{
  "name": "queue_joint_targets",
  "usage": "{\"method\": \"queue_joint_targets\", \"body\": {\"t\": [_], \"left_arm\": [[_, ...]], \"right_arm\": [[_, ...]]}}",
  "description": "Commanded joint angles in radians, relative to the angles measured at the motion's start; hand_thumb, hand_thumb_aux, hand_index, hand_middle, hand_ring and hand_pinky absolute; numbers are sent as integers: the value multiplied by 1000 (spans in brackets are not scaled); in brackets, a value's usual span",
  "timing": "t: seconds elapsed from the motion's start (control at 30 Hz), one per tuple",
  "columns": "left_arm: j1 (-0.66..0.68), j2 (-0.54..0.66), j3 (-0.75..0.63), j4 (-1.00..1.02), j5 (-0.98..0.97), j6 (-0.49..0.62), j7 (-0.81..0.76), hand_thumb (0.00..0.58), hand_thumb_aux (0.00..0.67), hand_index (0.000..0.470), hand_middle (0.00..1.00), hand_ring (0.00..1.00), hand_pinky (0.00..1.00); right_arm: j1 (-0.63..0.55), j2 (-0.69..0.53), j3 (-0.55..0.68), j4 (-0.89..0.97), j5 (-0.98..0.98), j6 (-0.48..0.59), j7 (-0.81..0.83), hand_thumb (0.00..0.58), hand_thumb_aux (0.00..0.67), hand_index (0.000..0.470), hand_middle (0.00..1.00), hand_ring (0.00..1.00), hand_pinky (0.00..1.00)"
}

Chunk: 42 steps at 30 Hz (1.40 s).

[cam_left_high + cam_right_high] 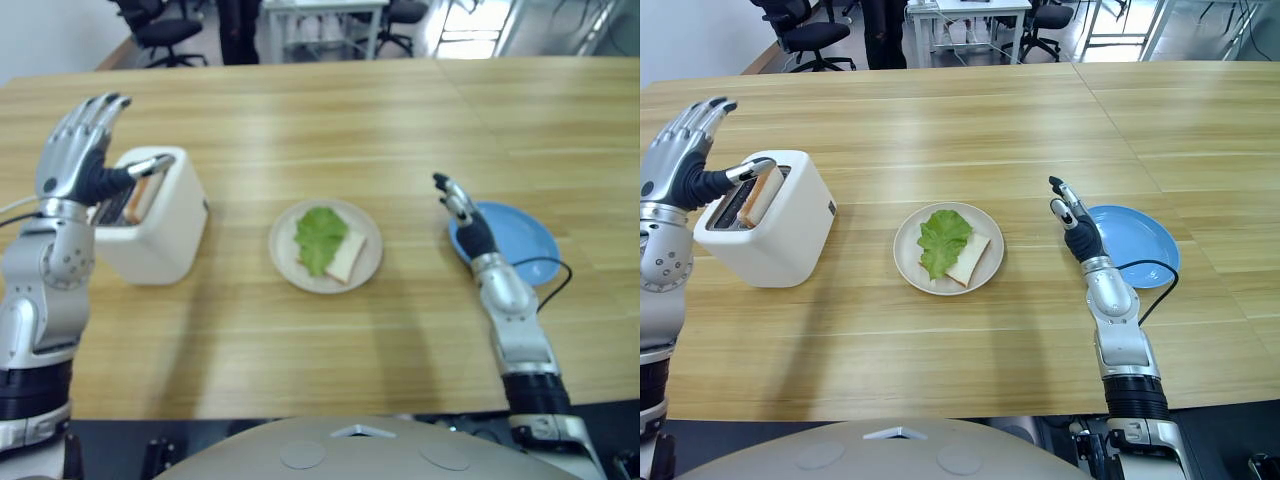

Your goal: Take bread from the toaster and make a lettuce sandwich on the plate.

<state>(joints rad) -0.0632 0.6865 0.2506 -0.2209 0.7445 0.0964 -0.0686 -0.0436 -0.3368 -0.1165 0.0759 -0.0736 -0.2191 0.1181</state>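
The left hand (682, 152) is spread open just above the toaster (780, 240). The right hand (1077, 222), with fingers straight, holds nothing near the blue plate.

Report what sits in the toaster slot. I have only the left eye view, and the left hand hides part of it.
Observer: One slice of bread stands in the toaster, its top edge above the slot.
Operator: Check the left hand.
Observer: The left hand holds nothing; its thumb lies over the toaster top beside the slice.
Operator: Place the right hand.
Observer: The right hand stands at the blue plate's left rim, empty.
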Motion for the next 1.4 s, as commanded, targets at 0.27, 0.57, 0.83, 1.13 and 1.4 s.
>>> {"method": "queue_joint_targets", "body": {"t": [0.27,0.57,0.83,1.13,1.4], "left_arm": [[7,19,-120,197,65,58,25,0,0,0,0,0,0],[17,42,-134,270,70,107,22,0,0,0,0,0,0],[21,28,-137,275,46,116,33,53,32,22,0,0,0],[24,15,-142,240,11,99,83,580,670,460,55,55,55],[27,6,-123,186,-12,69,143,580,670,460,1000,1000,1000]], "right_arm": [[-2,-12,-13,40,-8,-20,-14,0,0,0,0,0,0],[6,-13,-13,33,-13,-15,-15,0,0,0,0,0,0],[13,-20,-18,36,-14,-16,-14,0,0,0,0,0,0],[22,-30,-24,34,-13,-15,-16,0,0,0,0,0,0],[25,-33,-27,39,-19,-19,-20,0,0,0,0,0,0]]}}
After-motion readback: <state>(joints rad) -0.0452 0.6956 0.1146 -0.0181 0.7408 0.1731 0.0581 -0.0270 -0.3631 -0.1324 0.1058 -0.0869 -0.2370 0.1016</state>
